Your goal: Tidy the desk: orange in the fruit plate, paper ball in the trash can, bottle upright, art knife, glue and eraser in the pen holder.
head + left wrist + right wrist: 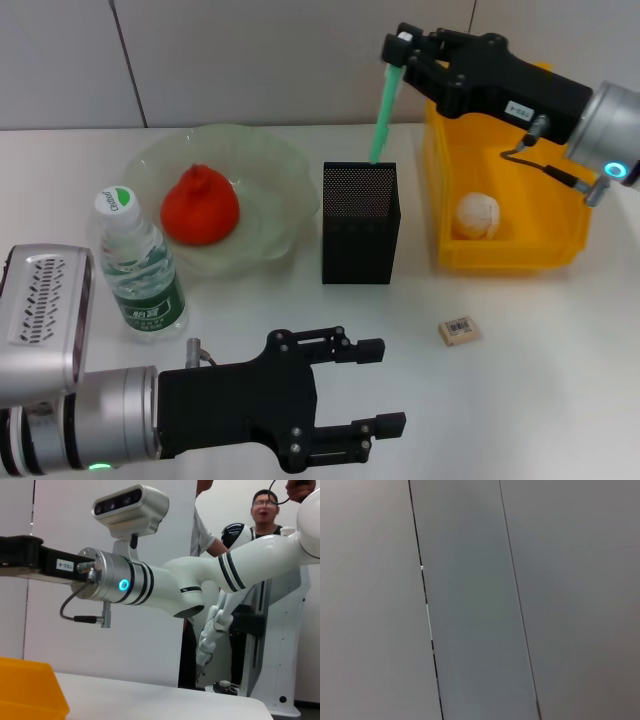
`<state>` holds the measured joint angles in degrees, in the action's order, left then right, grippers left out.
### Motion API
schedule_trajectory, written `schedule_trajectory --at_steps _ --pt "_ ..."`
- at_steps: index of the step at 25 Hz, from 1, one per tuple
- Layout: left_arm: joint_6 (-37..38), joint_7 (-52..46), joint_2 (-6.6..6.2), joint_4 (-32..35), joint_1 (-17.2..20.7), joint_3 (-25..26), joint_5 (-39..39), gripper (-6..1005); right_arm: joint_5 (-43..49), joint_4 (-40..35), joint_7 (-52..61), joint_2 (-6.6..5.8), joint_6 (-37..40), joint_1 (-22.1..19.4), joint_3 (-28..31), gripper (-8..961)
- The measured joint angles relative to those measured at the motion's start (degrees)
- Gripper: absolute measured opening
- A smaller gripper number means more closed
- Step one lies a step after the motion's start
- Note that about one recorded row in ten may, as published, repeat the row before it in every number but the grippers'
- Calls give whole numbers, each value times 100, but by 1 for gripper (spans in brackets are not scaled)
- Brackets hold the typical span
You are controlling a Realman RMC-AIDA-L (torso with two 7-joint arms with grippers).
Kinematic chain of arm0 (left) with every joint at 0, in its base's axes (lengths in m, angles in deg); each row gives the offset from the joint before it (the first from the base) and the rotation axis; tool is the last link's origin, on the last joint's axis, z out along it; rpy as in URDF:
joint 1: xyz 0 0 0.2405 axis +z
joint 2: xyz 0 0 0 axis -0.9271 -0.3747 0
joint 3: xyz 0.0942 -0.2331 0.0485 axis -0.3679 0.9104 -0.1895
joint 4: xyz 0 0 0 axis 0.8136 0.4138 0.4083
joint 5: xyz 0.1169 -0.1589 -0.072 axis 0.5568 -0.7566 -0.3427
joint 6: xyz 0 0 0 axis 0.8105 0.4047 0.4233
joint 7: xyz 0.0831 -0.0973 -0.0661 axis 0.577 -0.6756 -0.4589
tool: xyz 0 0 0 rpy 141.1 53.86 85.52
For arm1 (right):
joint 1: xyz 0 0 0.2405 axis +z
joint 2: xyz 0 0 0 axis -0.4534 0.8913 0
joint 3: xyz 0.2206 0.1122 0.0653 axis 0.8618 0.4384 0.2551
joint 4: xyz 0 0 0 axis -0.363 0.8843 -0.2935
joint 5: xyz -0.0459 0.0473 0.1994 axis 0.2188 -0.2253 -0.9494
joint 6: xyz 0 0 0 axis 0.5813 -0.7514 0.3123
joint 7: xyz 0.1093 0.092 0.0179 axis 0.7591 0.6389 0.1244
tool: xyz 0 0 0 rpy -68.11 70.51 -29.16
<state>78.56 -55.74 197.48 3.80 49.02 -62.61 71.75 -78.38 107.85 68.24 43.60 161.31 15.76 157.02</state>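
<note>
The right gripper [397,60] pinches the green art knife [383,112] near its top, long axis almost upright with its lower end at the back rim of the black pen holder [360,225] directly beneath, while the left gripper [375,385] idles spread open near the table's front edge

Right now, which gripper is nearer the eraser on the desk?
Left. The left gripper hovers open just in front of the eraser. The right gripper is high above the pen holder, holding the green art knife.
</note>
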Motion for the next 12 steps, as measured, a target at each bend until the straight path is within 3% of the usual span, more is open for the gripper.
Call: schedule_trajectory --at_steps 5,12 --pt "0 24 -1 -7 -5 0 0 683 -270 -23 17 6 -241 21 -510 192" --pt "1 24 -1 -7 -2 0 0 684 -340 -25 11 13 -298 -61 -767 219"
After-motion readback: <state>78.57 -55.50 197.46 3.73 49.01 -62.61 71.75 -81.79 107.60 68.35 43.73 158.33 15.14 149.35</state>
